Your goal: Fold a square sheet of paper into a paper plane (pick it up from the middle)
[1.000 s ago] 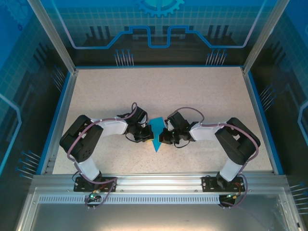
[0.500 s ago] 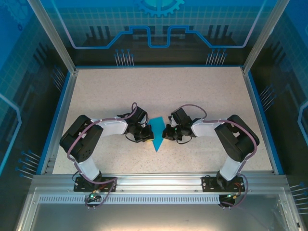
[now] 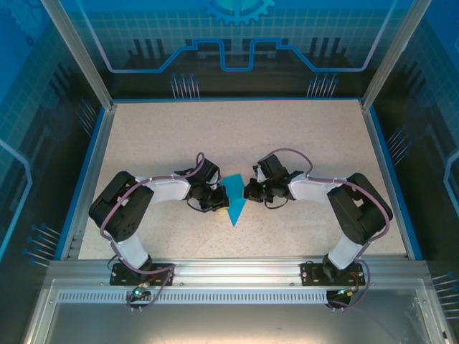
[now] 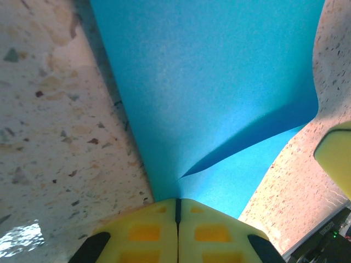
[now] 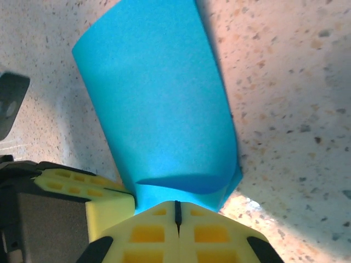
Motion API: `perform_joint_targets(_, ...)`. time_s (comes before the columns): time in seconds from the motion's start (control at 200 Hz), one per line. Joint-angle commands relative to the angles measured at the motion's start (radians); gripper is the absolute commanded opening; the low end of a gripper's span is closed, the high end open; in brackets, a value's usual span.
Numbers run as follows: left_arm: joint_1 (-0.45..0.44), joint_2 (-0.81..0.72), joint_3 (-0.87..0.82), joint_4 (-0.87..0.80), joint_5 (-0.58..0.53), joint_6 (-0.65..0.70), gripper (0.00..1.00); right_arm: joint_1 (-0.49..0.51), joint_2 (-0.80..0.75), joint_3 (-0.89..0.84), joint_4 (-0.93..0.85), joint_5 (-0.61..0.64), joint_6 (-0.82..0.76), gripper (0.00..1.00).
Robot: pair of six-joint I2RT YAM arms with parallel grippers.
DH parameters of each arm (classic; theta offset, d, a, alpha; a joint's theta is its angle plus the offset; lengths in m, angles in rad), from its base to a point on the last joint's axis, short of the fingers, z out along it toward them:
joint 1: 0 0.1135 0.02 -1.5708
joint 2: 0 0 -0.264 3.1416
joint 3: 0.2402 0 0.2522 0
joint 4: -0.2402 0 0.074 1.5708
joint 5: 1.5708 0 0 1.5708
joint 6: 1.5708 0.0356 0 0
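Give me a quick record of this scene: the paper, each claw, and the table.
paper plane: teal, folded to a point, tip toward the arm bases, lying between the two claws
left claw: shut on the paper plane's left edge
right claw: shut and empty, by its right edge
paper shape: bowed rather than flat in both wrist views, with a shadowed fold near each claw
table: speckled beige top, blue rim

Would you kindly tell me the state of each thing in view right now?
paper plane: folded to a point, pinched from one side.
left gripper: shut on the paper plane's edge.
right gripper: shut and empty, by the paper plane's opposite edge.
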Motion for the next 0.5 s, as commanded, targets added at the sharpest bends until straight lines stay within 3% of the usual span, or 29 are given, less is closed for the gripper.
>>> perform_joint_targets(0.0, -0.005, -0.006, 0.005, -0.069, -0.047, 0.021, 0.04, -0.013, 0.048, 0.024, -0.016, 0.007, -0.022, 0.01)
perform_joint_targets(0.215, -0.004, -0.008, 0.006, -0.069, -0.047, 0.022, 0.03, -0.013, 0.097, 0.046, -0.053, 0.034, -0.012, 0.0)
perform_joint_targets(0.495, -0.004, -0.01, 0.007, -0.07, -0.047, 0.024, 0.03, -0.013, -0.024, 0.047, -0.043, 0.046, -0.023, 0.0)
